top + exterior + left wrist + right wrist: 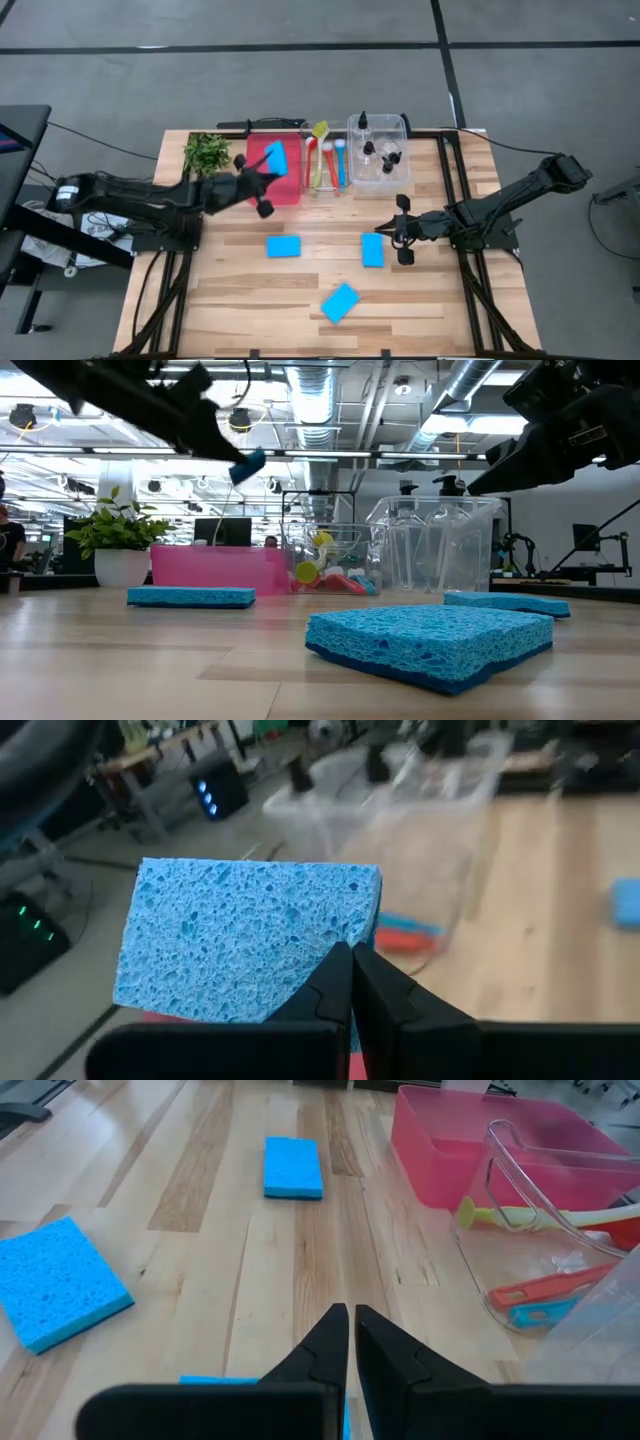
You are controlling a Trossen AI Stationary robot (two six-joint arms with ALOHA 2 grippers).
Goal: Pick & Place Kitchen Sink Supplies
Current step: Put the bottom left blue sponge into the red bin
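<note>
Along the far edge of the light wooden table [230,300], a leafy green plant sprig [206,152] is standing leftmost, with a red plastic tray [290,188] to its right, then a narrow clear tray [312,186] holding slim long-handled brushes [329,160], then a clear plastic bin [378,179] holding small clear bottles with black caps [368,148]. The left gripper [262,185] is holding one flat blue rectangular sponge [276,158] above the red tray. Three more sponges are lying nearer: one left of centre [284,245], one right of it [372,249] just beside the right gripper [403,230], one nearest the front edge [340,302].
</note>
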